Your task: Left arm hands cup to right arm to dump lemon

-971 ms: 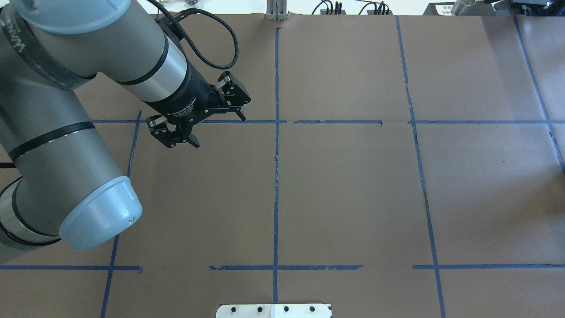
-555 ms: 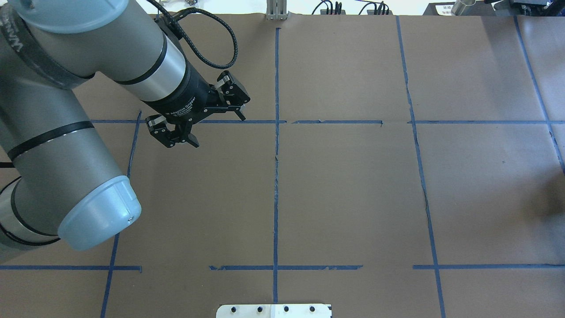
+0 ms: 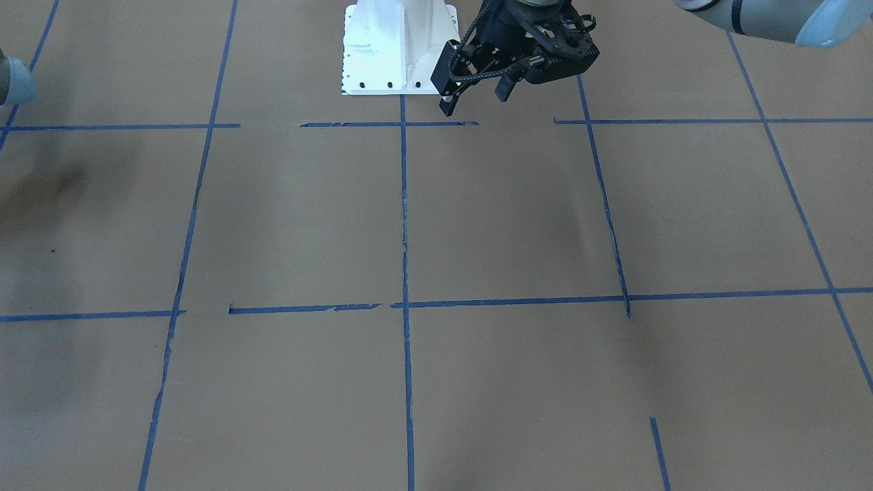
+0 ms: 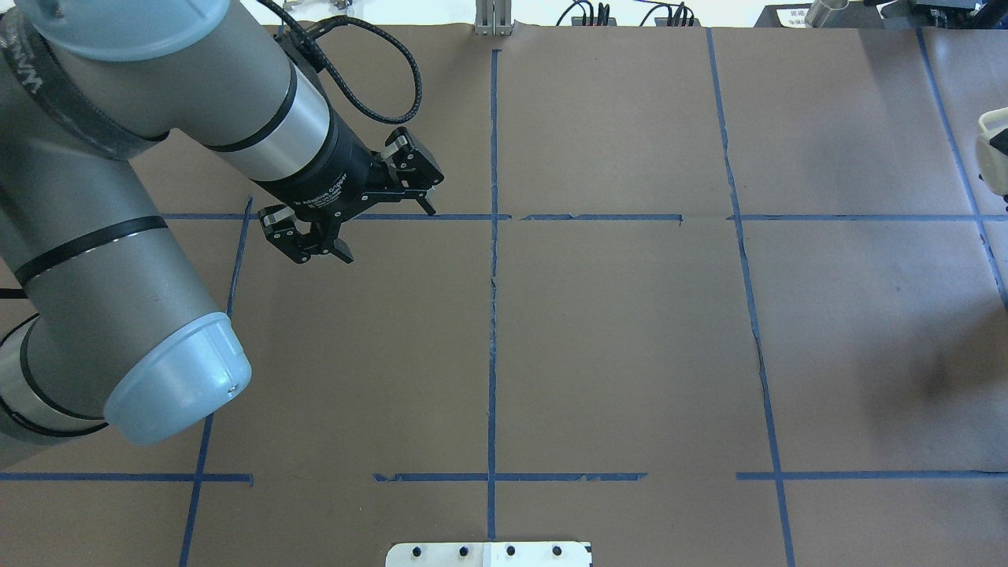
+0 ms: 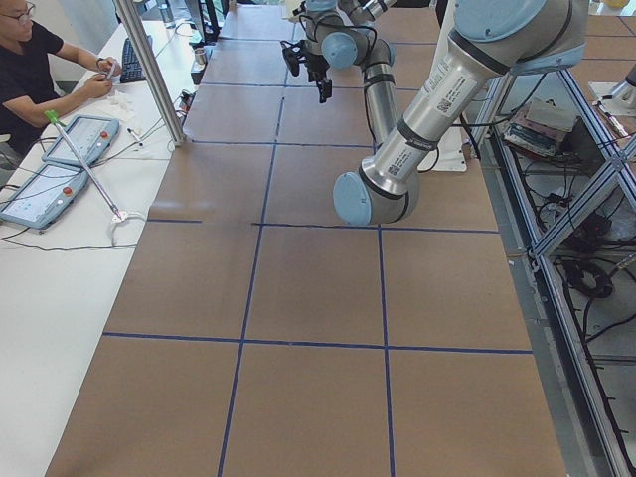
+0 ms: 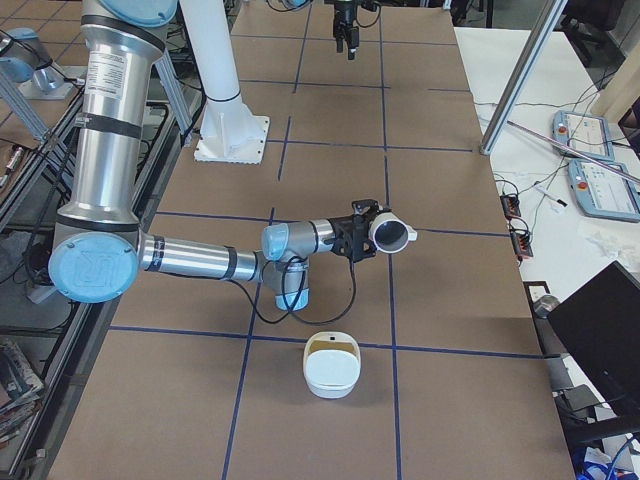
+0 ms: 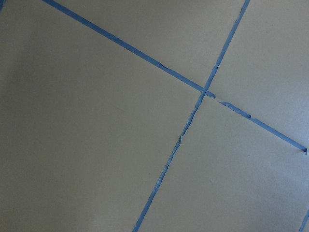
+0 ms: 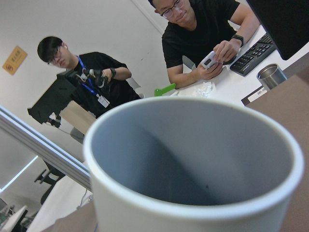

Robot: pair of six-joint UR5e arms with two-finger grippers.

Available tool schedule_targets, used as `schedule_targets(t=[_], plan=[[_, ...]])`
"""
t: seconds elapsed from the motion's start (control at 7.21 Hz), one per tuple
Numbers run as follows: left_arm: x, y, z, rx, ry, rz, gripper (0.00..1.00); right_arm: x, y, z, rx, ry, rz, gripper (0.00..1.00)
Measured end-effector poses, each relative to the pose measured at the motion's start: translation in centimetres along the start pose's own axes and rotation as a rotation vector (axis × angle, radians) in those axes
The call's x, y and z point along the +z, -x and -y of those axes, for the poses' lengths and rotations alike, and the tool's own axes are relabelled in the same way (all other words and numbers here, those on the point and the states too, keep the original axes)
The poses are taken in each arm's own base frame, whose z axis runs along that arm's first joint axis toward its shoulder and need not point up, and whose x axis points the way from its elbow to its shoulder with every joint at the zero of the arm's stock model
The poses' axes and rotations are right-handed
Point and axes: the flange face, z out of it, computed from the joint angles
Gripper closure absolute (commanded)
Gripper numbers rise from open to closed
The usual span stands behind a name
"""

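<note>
My left gripper (image 4: pixel 386 230) is the bulky black one. It hangs open and empty over the table's left half, and shows near the base in the front view (image 3: pixel 475 101). The white cup (image 6: pixel 392 232) is held in the air at the end of my right arm (image 6: pixel 200 258), tipped on its side with its mouth facing outward. Its edge shows at the right border of the overhead view (image 4: pixel 994 150). The right wrist view looks into the cup's grey inside (image 8: pixel 193 154), which is empty. The right gripper's fingers are shut on the cup. I see no lemon.
A white rounded-square bowl (image 6: pixel 332 365) with a tan inside stands on the table below the cup. The robot's white base (image 3: pixel 399 48) is at the table's near edge. Operators sit at a side bench with teach pendants (image 5: pixel 45 179).
The cup's edge has come into the overhead view at the right border, with a shadow spreading on the right. My left gripper has shifted only slightly and stays open.
</note>
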Motion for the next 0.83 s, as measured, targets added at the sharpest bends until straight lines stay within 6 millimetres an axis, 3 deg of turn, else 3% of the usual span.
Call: schedule_targets(t=[0.14,0.42,0.56,0.83], plan=[[0.0,0.0,0.1,0.008,-0.003,0.0,0.0,1.9,1.8,-1.8,-0.089,0.046,-0.038,0.97],[-0.1,-0.2,0.4,0.018,-0.027,-0.003,0.0,4.7,8.5,-4.7,-0.201,0.094,-0.112,0.98],[0.0,-0.2,0.7,0.034,-0.046,-0.002,0.0,6.2,12.6,-7.9,-0.267,0.091,-0.149,0.99],[1.0,-1.5,1.5,0.066,-0.061,0.016,0.0,9.3,21.4,-18.2,-0.359,0.06,-0.191,1.0]])
